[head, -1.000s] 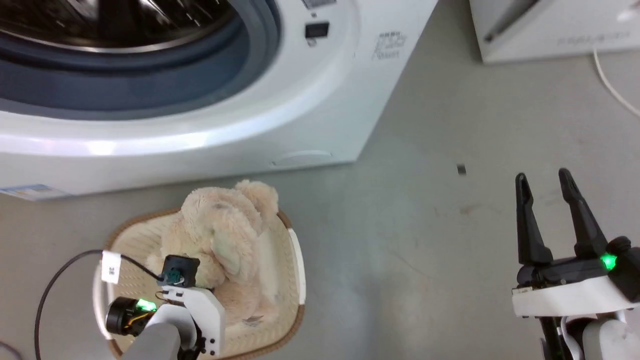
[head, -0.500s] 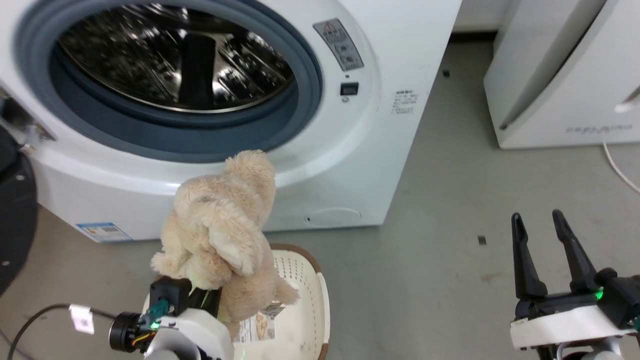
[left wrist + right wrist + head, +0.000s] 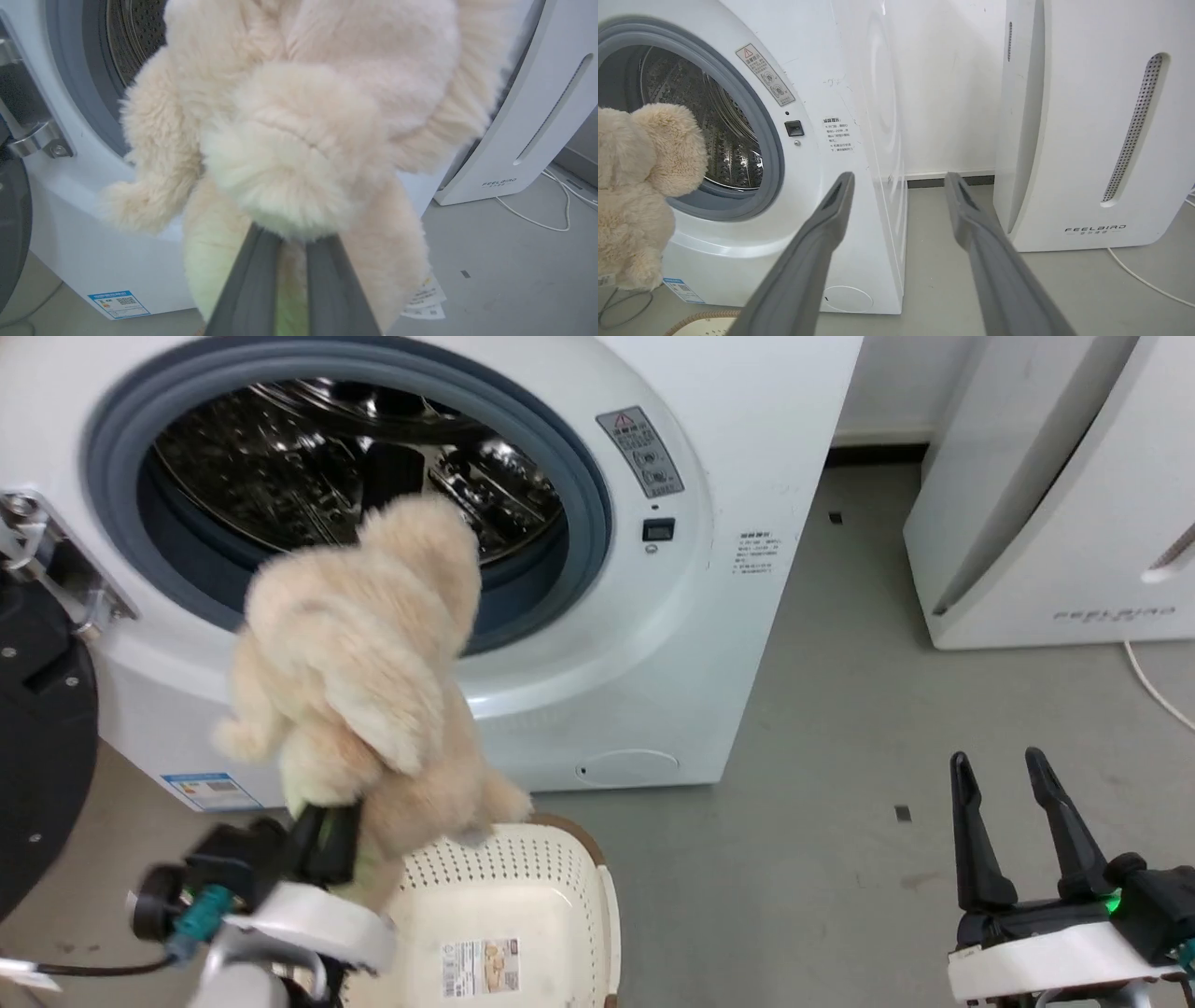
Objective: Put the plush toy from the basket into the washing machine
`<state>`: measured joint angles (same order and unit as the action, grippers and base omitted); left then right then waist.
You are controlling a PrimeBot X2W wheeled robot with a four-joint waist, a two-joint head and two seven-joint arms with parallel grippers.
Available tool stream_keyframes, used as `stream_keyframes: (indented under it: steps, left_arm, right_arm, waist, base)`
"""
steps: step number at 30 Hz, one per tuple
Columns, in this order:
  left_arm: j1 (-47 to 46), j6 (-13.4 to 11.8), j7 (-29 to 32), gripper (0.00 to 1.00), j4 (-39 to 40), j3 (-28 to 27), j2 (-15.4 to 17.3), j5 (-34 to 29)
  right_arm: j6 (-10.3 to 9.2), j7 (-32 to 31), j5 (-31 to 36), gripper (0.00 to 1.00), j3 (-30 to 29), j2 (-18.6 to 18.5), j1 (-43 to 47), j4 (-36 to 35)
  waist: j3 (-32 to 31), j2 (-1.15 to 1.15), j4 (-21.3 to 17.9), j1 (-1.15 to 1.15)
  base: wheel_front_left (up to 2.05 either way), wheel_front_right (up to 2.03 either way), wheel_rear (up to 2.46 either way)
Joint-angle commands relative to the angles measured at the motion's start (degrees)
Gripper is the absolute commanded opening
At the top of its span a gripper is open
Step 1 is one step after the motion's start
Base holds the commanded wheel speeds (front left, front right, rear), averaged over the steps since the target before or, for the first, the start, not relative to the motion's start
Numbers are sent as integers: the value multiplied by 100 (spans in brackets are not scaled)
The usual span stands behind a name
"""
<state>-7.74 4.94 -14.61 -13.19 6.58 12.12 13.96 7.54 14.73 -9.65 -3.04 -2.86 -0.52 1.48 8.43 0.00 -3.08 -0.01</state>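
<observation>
The cream-beige plush toy (image 3: 359,663) hangs in the air in front of the washing machine (image 3: 691,644), level with the lower half of its open porthole (image 3: 355,476). My left gripper (image 3: 322,826) is shut on the toy from below; in the left wrist view the two fingers (image 3: 252,280) vanish into the fur of the plush toy (image 3: 299,121). The basket (image 3: 523,905) stands on the floor just under the toy, a label sticker on its bottom. My right gripper (image 3: 999,770) is open at the lower right, holding nothing. The plush toy (image 3: 640,186) also shows at the left of the right wrist view.
The washer's black-framed door (image 3: 37,737) is swung open at the far left. A white FEELBIRD appliance (image 3: 1046,504) stands to the right of the washer, with a white cable (image 3: 1153,677) on the grey floor beside it.
The left gripper has lifted the plush toy out of the basket and up to the porthole. The head camera has tilted up. The right gripper stays open.
</observation>
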Motion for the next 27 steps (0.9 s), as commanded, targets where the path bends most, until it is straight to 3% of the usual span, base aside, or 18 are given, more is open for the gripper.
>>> stream_keyframes:
  steps: [1,5,15,22,27]
  left_arm:
    - [-161,34,-39,0,204,-114,80,26]
    - [-646,83,90,0,361,-221,322,76]
    - [-2475,214,1082,0,103,-134,1145,270]
    - [-4012,249,1477,0,-469,51,1775,479]
    - [-5099,253,1761,0,-1142,559,2180,691]
  right_arm:
    - [-5,27,-128,100,39,-1,-24,-58]
    - [-5,27,-203,100,92,-1,-201,-178]
    - [-5,27,-343,100,193,-1,-647,-344]
    - [-5,27,-469,100,189,-1,-923,-446]
    - [-5,27,-525,100,225,-1,-1079,-515]
  waist:
    - [140,0,-69,1]
    - [473,0,-198,1]
    - [1612,0,-632,1]
    - [2358,0,-871,1]
    - [2787,0,-967,1]
  base:
    - [0,0,0]
    - [0,0,0]
    - [0,0,0]
    - [0,0,0]
    - [0,0,0]
